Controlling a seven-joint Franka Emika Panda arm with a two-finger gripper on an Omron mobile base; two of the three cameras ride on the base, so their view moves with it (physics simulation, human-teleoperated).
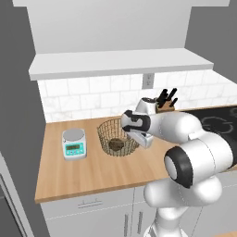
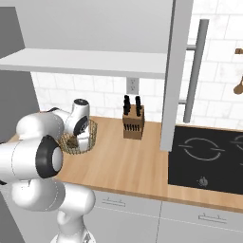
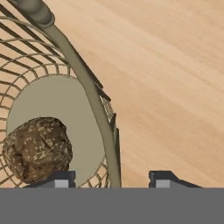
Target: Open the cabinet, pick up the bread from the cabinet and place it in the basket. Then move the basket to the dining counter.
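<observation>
Here the gripper (image 3: 109,179) hangs over the near side of the basket (image 1: 105,132), its two finger tips (image 3: 59,179) set astride the wire rim: one tip stands inside the bowl, the other outside over the wood counter (image 1: 69,173). The jaws stand partly apart with the rim running between them; whether the tips actually press on the wire cannot be told.

The bread (image 3: 37,148) lies on the flat base of the basket, just beside the inner finger tip, touching the solid floor and close against the mesh wall. In the left base view the bread (image 1: 115,144) shows as a dark lump low in the basket, right under the hand.

To the far side of the basket from the gripper sits a small kitchen scale (image 1: 74,143) on the same counter. Beyond the hand, near the tiled wall, stands a knife block (image 2: 133,122). Further off to that side, the cabinet (image 2: 175,76) door hangs open, edge-on, with its long bar handle (image 2: 195,71), above a black cooktop (image 2: 206,159).
</observation>
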